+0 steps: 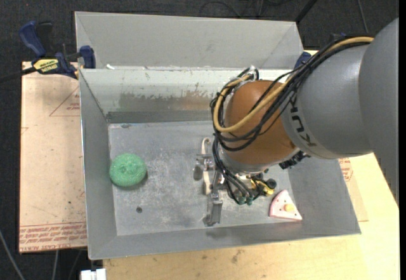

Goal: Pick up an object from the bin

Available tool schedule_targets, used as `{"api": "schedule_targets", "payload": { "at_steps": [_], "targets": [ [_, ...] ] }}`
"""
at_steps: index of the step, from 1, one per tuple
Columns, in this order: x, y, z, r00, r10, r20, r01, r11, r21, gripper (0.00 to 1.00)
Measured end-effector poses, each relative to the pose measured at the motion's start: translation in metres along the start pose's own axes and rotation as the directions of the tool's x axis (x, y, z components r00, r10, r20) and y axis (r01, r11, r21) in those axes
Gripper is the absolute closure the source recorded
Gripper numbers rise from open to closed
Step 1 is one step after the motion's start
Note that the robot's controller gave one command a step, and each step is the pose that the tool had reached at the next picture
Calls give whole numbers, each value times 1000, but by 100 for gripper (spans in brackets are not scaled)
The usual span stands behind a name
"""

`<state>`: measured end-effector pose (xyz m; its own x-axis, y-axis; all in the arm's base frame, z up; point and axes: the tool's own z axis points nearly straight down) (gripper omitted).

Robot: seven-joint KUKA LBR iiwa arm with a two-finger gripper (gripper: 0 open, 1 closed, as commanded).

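Observation:
My gripper (212,204) hangs low over the middle of the bin floor, below the orange wrist cover, with bare metal floor under it. A pink and white wedge-shaped toy (285,207) with a yellow spot lies near the front right corner, a short way right of the gripper. A round green ball-like thing (128,169) with a rough surface rests on the floor at the left, well apart from the gripper.
The arm and its cables cover the right middle of the bin. The bin's sloping walls rise on all sides; the front wall is close below the gripper.

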<state>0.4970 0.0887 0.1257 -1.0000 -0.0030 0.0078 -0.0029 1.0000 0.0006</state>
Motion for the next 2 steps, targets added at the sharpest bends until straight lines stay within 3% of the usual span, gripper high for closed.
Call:
{"api": "schedule_targets", "payload": {
  "at_steps": [1, 2],
  "targets": [
    [-2, 0, -4, 1000, 3, 7, -3, 1000, -1, 0],
    [-3, -17, -12, 998, -66, 6, 66, 998, -2, 0]
  ]
}}
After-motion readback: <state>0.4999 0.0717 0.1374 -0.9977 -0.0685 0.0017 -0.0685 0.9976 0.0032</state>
